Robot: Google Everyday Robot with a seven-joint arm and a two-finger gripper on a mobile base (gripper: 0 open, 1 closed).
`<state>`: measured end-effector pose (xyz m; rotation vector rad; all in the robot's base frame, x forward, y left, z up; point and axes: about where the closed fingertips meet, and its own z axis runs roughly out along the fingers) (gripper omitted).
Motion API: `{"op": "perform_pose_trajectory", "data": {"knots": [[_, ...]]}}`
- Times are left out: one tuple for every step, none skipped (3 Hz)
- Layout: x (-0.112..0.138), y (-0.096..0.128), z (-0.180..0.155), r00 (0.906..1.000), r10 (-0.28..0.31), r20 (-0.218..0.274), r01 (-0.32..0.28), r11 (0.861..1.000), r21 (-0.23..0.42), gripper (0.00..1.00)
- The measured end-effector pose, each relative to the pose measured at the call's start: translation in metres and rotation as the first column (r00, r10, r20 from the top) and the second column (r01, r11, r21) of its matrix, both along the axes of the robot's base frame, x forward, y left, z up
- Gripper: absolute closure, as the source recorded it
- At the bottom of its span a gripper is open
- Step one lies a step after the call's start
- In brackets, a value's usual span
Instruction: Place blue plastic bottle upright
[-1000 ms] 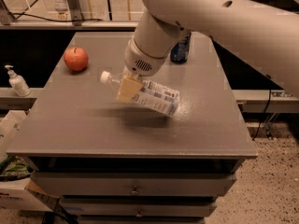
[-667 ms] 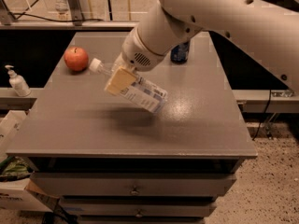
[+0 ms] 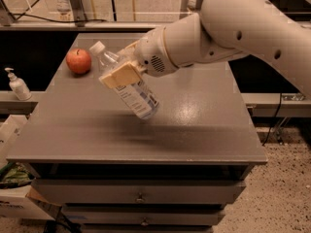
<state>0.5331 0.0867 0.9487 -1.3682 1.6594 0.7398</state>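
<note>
The gripper (image 3: 121,75) holds the blue plastic bottle (image 3: 139,97) tilted above the tabletop (image 3: 204,130), left of its middle, cap toward the apple (image 3: 78,61) near the far left corner.

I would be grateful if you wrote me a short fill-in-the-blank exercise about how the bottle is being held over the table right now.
1. The gripper is shut on the blue plastic bottle, which is held ____, not upright.
2. The bottle's cap, coloured ____, points toward the apple.
3. The bottle's base hangs ____ the grey table, casting a shadow on it.

Missing words: tilted; white; above.
</note>
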Motion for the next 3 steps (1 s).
{"op": "perform_pose_trajectory", "data": {"knots": [[-0.006,-0.001,0.008,0.9997,-0.023,-0.010,0.024,0.985,0.172,1.00],[-0.011,0.000,0.019,0.9997,-0.022,-0.009,0.023,0.978,0.207,1.00],[-0.011,0.000,0.018,0.9997,-0.021,-0.008,0.022,0.979,0.204,1.00]]}}
